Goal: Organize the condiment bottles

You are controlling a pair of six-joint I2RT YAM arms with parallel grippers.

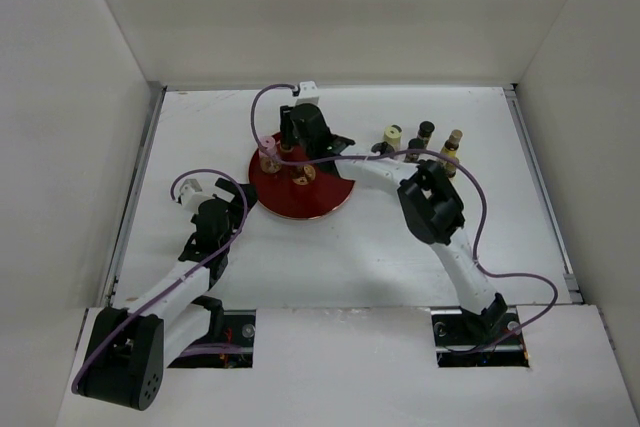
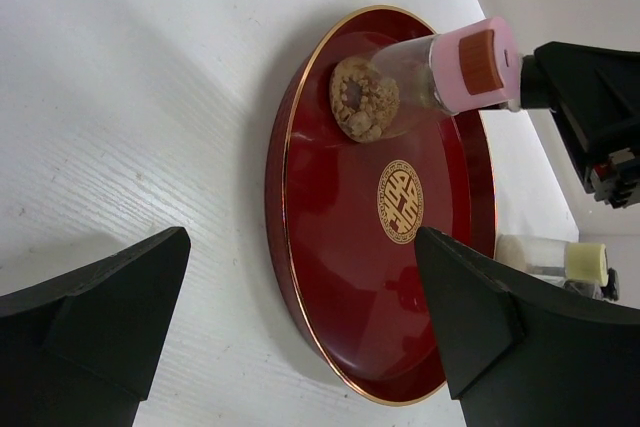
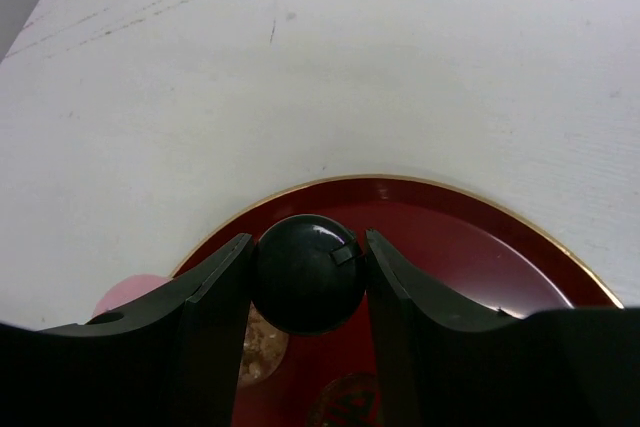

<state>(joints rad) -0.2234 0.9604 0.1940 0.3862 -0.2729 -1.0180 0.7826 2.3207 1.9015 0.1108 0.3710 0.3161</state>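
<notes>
My right gripper (image 1: 292, 147) is shut on a black-capped bottle (image 3: 307, 272) over the far part of the round red tray (image 1: 322, 202). The bottle's body is hidden under its cap. A clear jar with a pink cap (image 1: 268, 158) stands on the tray's left part, just beside the right gripper. It also shows in the left wrist view (image 2: 430, 67). Several more small bottles (image 1: 426, 131) with cream, black and tan caps stand right of the tray. My left gripper (image 1: 226, 199) is open and empty above the table just left of the tray (image 2: 330, 277).
The tray's gold emblem (image 2: 400, 202) is uncovered. A cream-capped bottle (image 2: 585, 262) shows beyond the tray's right rim. White walls enclose the table on three sides. The right arm's elbow (image 1: 432, 209) hangs over the table right of the tray.
</notes>
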